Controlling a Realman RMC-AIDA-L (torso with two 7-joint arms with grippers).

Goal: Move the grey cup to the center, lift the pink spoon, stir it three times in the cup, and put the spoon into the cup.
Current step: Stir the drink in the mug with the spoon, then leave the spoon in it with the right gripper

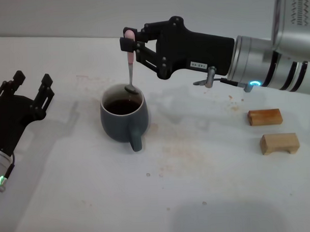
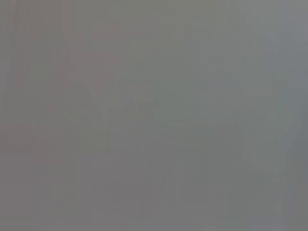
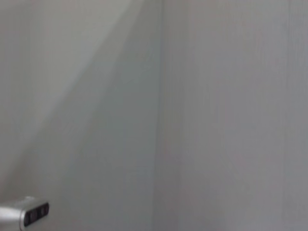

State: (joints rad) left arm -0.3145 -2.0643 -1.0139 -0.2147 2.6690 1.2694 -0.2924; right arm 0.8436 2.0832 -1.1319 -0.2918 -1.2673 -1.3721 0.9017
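The grey cup (image 1: 123, 118) is sitting near the table's (image 1: 208, 195) center, so that step looks done. The pink spoon (image 1: 129, 63) is hanging upright, its bowl dipping at the cup's rim, with the right gripper (image 1: 129, 41) pinching its handle; stirring or release seems pending. The left gripper (image 1: 30, 85) is moving at the left, jaws spread.
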